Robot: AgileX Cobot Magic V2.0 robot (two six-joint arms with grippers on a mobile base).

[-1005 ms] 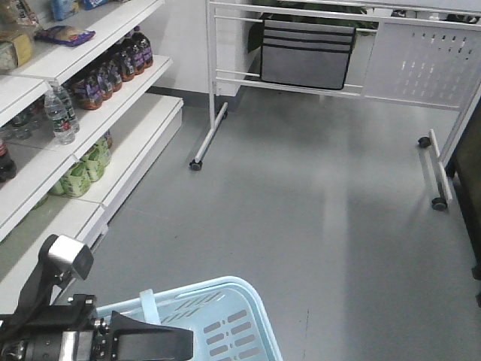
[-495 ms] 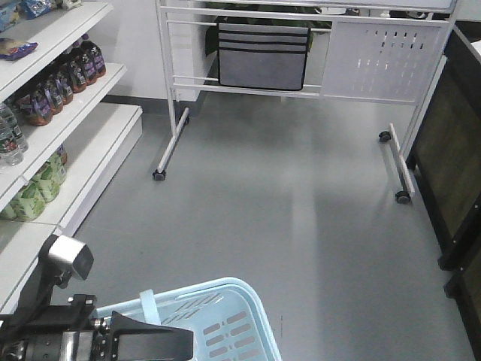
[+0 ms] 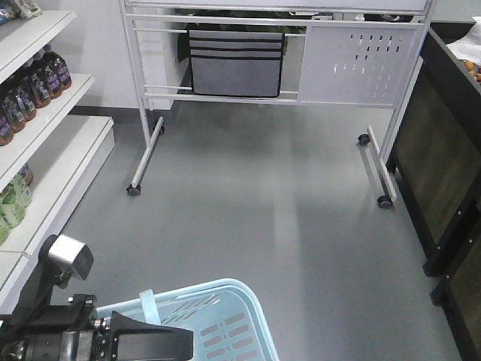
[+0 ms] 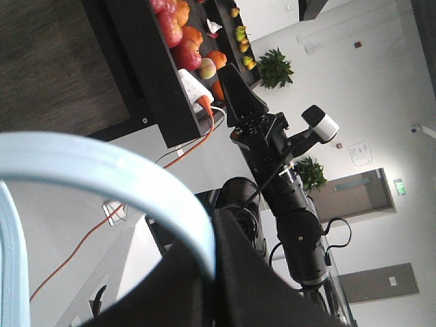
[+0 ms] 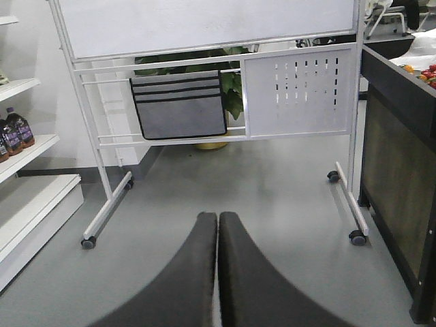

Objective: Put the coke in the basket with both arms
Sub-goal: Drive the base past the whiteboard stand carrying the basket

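Exterior front-facing: shows the basket (image 3: 225,320) low in frame beside the left arm (image 3: 75,342), and no coke anywhere, only dark bottles (image 3: 34,83) on a shelf (image 3: 60,105). Left wrist-mounted: finds left jaws clamped on the basket's handle (image 4: 129,177). Right wrist-mounted: shows right jaws pressed together, empty. Carry level; scan shelving for coke; part right jaws before reaching.

Lower half of basket (image 3: 225,286) offscreen
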